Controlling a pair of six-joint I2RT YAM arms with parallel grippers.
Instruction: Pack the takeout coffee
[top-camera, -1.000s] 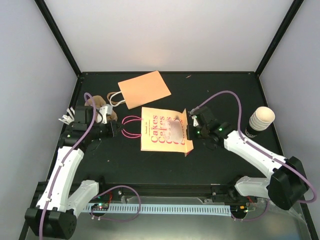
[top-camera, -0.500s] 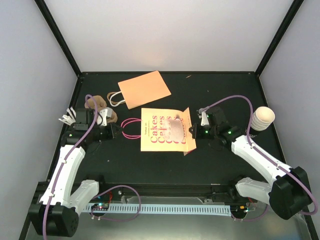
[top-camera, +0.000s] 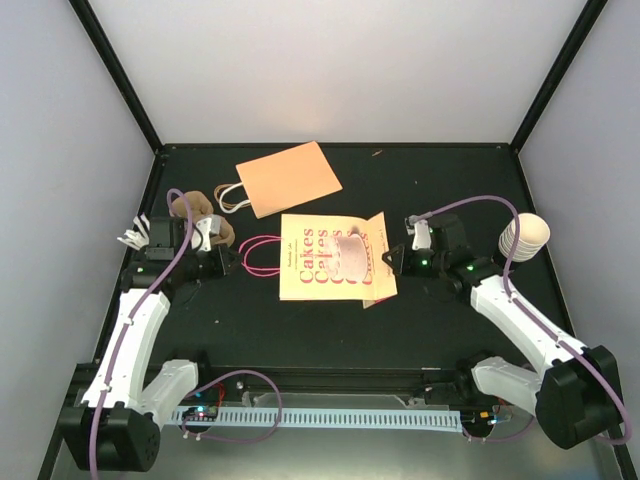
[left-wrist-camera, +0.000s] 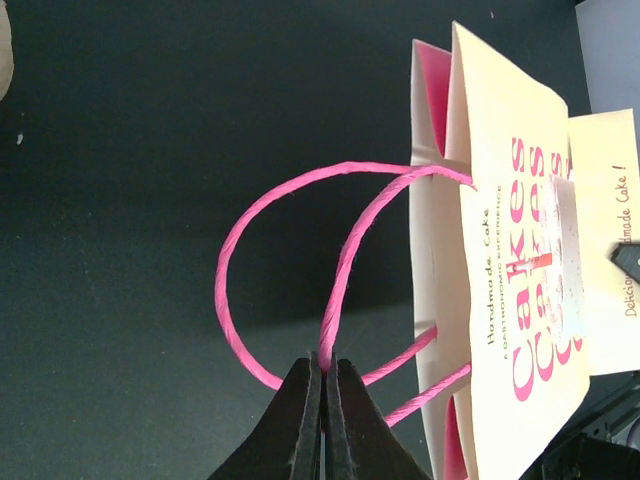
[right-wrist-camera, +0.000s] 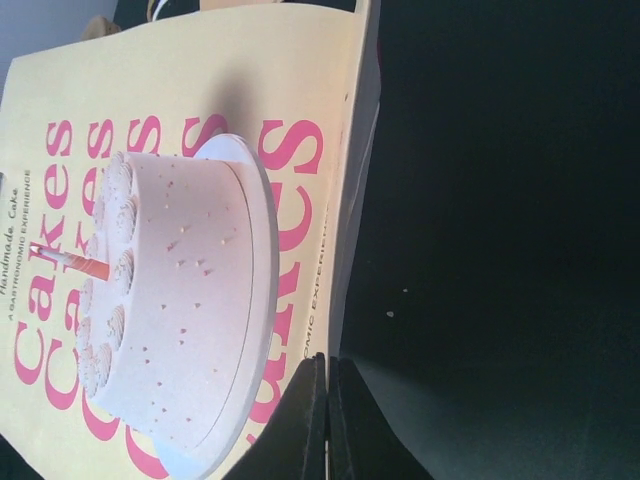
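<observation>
The takeout coffee cup (top-camera: 524, 237) stands well out to the right of the right claw (top-camera: 391, 262), behind its wrist and near the right edge of the black table (top-camera: 450, 180). Nothing holds it, and its dark lower part is mostly hidden by the arm and cable.

In the right wrist view, that claw's (right-wrist-camera: 326, 366) fingers are pressed together. Their tips sit on the bottom fold of the cream "Cakes" paper bag (top-camera: 320, 262). Whether any paper is nipped between them cannot be told. The bag (right-wrist-camera: 180, 120) lies flat just ahead of this claw, printed cake face up.

Across the bag, the left claw (top-camera: 230, 263) is clamped on one of the pink cord handles (top-camera: 258, 255). The left wrist view shows its fingers (left-wrist-camera: 323, 366) closed around one loop (left-wrist-camera: 350, 250), and the bag's mouth (left-wrist-camera: 500, 300) is just in front of them.

Beyond the left claw and towards the back wall, a peach paper bag with white handles (top-camera: 290, 178) lies flat, apart from the cake bag. A brown moulded pulp carrier (top-camera: 198, 205) sits just behind the left wrist. A bundle of thin white sticks (top-camera: 131, 238) lies on its outer side.
</observation>
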